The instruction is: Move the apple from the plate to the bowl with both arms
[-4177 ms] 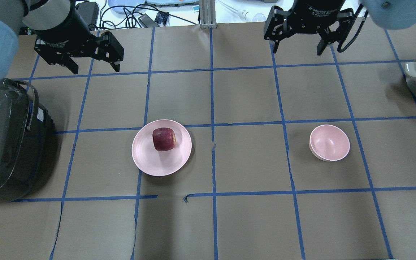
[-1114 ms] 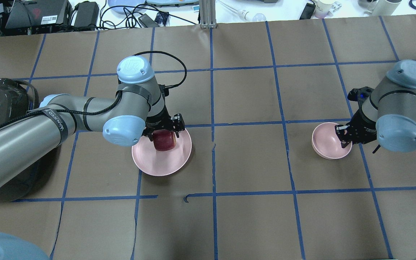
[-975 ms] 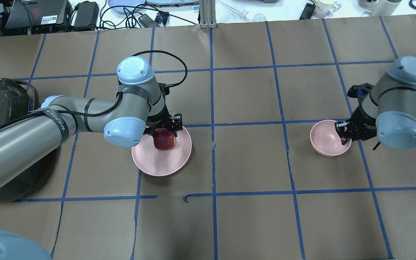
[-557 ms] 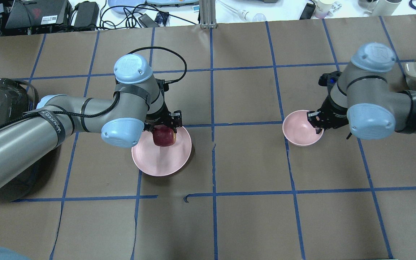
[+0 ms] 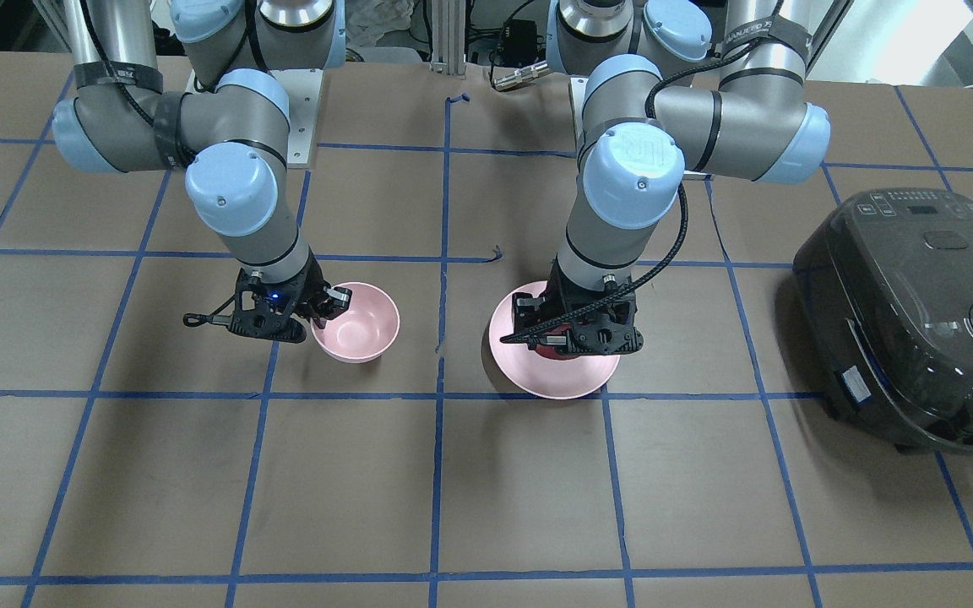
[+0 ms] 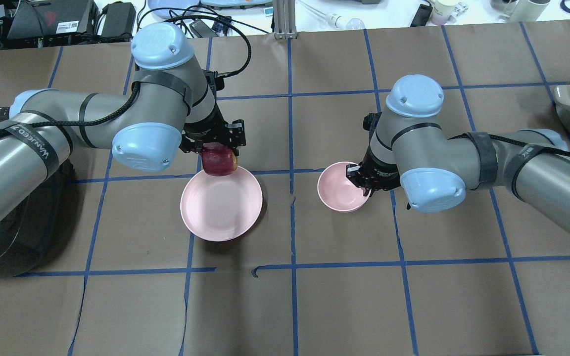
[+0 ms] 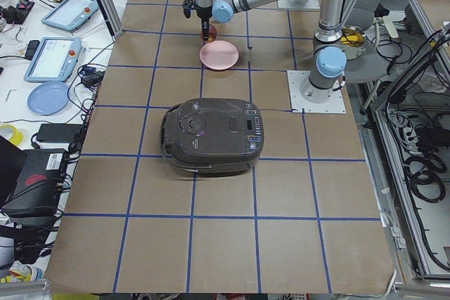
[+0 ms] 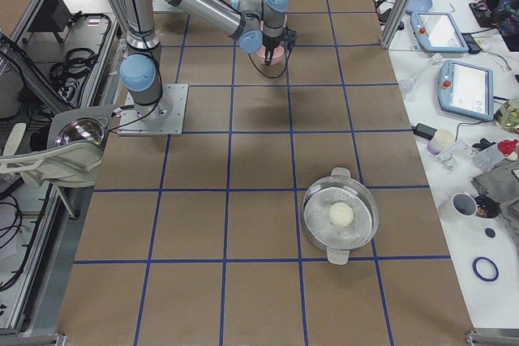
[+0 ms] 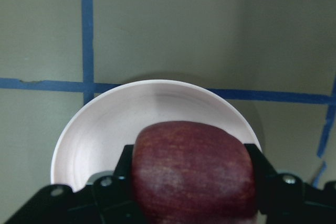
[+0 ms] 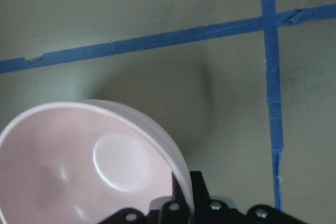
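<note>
— Lifted since before: overhead, the left gripper (image 6: 218,146) is clenching the apple (image 6: 219,162), carrying it above the plate (image 6: 221,203).

— And the right wrist view?

— Right gripper (image 10: 182,195) is pinching the bowl (image 10: 79,171) rim, bowl sitting beneath it.

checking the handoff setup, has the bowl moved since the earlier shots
Yes. The bowl, gripped by the right tool, has shifted left toward the plate, crossing the blue tape line.
</note>
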`<state>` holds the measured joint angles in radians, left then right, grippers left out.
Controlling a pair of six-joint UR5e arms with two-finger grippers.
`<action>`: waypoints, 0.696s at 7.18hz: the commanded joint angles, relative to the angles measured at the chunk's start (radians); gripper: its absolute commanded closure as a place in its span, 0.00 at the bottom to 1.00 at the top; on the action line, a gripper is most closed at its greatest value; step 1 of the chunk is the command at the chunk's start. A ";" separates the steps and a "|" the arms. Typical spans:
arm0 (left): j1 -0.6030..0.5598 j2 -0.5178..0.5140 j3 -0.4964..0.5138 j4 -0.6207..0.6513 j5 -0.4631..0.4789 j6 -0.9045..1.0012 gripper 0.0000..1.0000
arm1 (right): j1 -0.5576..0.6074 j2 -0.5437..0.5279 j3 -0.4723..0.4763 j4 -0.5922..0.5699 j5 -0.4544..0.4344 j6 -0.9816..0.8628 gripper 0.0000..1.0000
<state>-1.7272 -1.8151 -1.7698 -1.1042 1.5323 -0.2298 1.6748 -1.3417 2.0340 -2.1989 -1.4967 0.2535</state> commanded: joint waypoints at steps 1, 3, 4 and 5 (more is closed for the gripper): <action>-0.009 0.007 0.006 -0.014 -0.007 -0.011 0.92 | 0.010 0.044 0.008 -0.047 0.004 0.007 0.40; -0.009 -0.007 0.009 -0.011 -0.100 -0.019 1.00 | 0.008 0.029 -0.026 -0.042 -0.025 0.006 0.00; -0.011 -0.016 0.012 0.000 -0.134 -0.081 1.00 | 0.010 -0.020 -0.093 0.008 -0.083 0.000 0.00; -0.031 -0.027 0.013 0.029 -0.191 -0.117 1.00 | 0.010 -0.090 -0.183 0.203 -0.091 0.000 0.00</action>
<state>-1.7428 -1.8304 -1.7588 -1.1002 1.4021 -0.3005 1.6838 -1.3616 1.9440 -2.1618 -1.5610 0.2550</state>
